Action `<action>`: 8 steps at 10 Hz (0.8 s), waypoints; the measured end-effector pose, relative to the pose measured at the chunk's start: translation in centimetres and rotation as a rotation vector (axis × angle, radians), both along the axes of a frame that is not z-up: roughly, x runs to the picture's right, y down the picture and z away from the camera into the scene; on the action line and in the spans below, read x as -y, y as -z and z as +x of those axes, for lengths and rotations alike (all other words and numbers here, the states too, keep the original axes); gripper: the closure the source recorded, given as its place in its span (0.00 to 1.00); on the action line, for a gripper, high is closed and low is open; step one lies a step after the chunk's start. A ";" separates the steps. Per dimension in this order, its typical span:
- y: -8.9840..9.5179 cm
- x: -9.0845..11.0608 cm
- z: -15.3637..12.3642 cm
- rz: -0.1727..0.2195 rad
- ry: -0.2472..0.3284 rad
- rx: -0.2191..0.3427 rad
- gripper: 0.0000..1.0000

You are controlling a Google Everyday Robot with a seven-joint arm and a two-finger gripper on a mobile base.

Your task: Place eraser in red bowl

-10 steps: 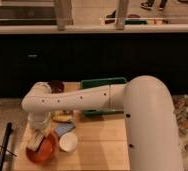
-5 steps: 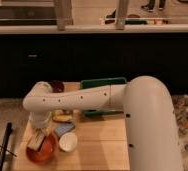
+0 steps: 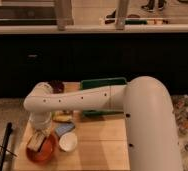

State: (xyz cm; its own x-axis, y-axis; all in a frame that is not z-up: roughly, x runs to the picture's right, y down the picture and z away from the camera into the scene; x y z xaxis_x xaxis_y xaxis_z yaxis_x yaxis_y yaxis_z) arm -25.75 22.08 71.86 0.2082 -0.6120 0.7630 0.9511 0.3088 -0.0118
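Observation:
The red bowl [image 3: 41,148] sits at the front left corner of the wooden table [image 3: 102,145]. A pale block, apparently the eraser [image 3: 35,141], lies in it. My white arm reaches left across the table, and my gripper [image 3: 39,131] hangs straight above the bowl, right over the eraser. The wrist hides most of the gripper.
A white cup [image 3: 68,141] stands right of the bowl. A blue object [image 3: 63,129] and a yellow one [image 3: 62,118] lie behind it. A green bin [image 3: 103,90] sits at the back, a dark cup [image 3: 56,86] at the back left. A black rod [image 3: 3,147] leans at the left.
The gripper has stayed over the red bowl with hardly any movement. The pale block in the bowl looks much the same.

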 end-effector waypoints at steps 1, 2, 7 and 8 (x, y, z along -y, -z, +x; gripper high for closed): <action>0.0 0.0 0.1 0.000 0.001 0.001 0.24; 0.1 0.1 0.2 0.000 0.002 0.002 0.20; 0.4 0.3 0.3 0.004 0.014 0.009 0.20; 0.5 0.4 0.3 0.005 0.015 0.010 0.20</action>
State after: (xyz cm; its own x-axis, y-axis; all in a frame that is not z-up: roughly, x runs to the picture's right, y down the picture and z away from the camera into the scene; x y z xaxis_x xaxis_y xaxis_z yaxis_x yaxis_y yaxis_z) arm -25.43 21.69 71.34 0.1910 -0.6191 0.7617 0.9557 0.2942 -0.0005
